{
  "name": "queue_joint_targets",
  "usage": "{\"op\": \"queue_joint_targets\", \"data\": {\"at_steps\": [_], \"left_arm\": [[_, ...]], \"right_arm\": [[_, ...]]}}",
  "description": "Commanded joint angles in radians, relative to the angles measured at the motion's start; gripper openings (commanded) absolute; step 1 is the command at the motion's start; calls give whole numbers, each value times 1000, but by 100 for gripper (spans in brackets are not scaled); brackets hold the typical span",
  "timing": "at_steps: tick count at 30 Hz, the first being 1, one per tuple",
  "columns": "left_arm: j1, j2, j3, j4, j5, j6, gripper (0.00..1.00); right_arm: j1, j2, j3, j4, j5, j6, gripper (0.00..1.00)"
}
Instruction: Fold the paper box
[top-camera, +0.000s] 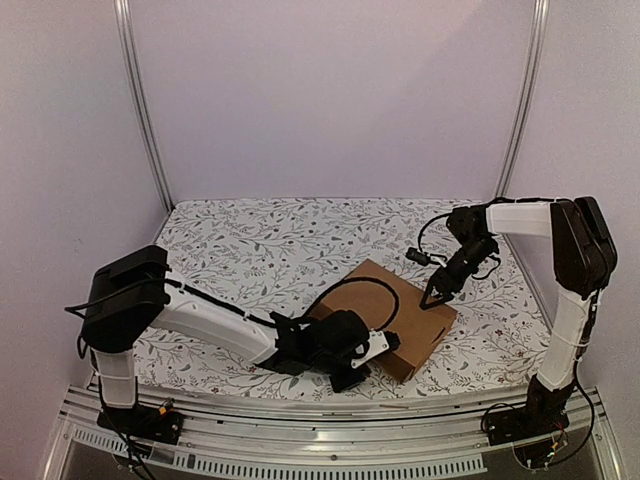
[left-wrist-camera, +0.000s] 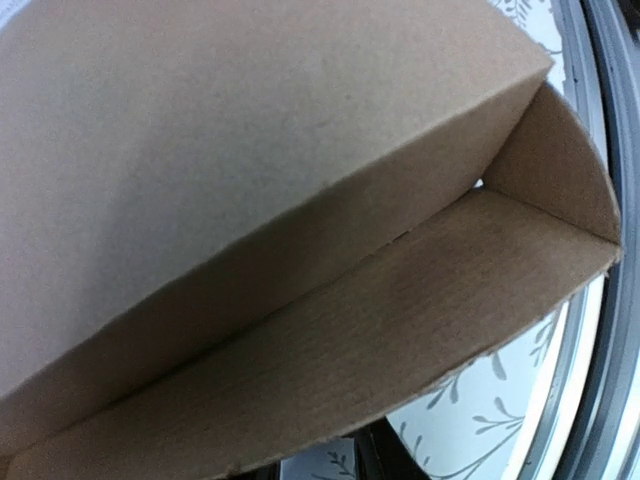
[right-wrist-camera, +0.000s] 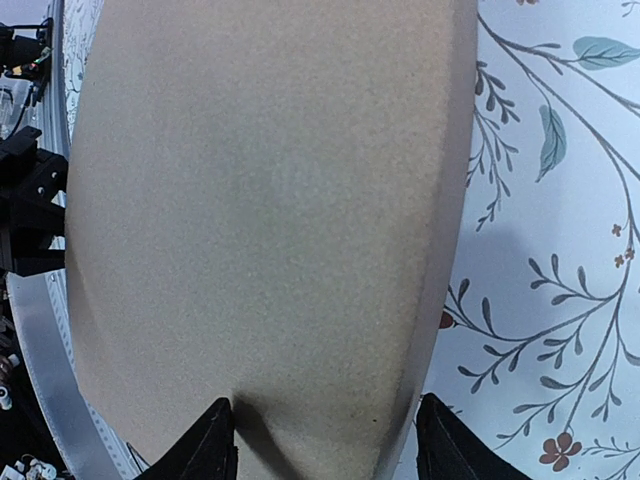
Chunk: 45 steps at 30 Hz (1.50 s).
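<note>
Paper box (top-camera: 385, 315), front gaping | right pincer (right-wrist-camera: 325, 400) spread, likely pinning far end | left pincer (top-camera: 368, 352): partly open

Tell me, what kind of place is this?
Probably a robot test booth: plain lilac walls with silver metal poles, a leaf-patterned tablecloth, and two white-and-black robot arms handling a brown cardboard box.

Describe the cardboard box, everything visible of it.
The box is plain brown corrugated cardboard, a shallow rectangle already folded into shape, lying at an angle on the flowered cloth. Its lid is not fully shut: the left wrist view shows a gap along one side, with a flap standing inside. The left gripper is at its near edge. The right gripper, fingers open, is at its far right corner.
</note>
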<state>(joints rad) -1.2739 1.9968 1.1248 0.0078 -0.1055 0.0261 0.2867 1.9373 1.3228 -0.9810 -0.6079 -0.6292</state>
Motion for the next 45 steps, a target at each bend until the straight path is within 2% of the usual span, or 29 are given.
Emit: {"op": "queue_joint_targets", "data": {"at_steps": [1, 6, 11, 15, 21, 29, 34, 38, 41, 45], "left_arm": [[-33, 15, 71, 100, -51, -34, 27], [-36, 27, 105, 121, -197, -79, 29], [33, 41, 173, 71, -334, -112, 28], [84, 51, 195, 99, -330, -135, 28], [94, 48, 191, 91, -306, -130, 28], [90, -98, -16, -37, -238, -175, 28], [54, -148, -89, -95, -184, -203, 29], [-26, -122, -59, -97, -157, -207, 27], [-69, -74, -7, -89, -159, -236, 22], [-118, -6, 95, -132, -252, -277, 17]], "right_arm": [[25, 52, -31, 10, 47, -3, 60], [26, 50, -32, 9, 48, -1, 60], [26, 27, -48, 9, 32, -3, 60], [27, 8, -53, 1, 15, -11, 60], [25, 22, -43, -7, 8, -5, 60], [14, 38, -32, -2, 6, 11, 60], [12, 37, -33, -2, 8, 11, 60], [11, 35, -35, 0, 13, 11, 60], [9, 34, -36, -1, 15, 11, 60], [7, 28, -37, 2, 17, 13, 60]]}}
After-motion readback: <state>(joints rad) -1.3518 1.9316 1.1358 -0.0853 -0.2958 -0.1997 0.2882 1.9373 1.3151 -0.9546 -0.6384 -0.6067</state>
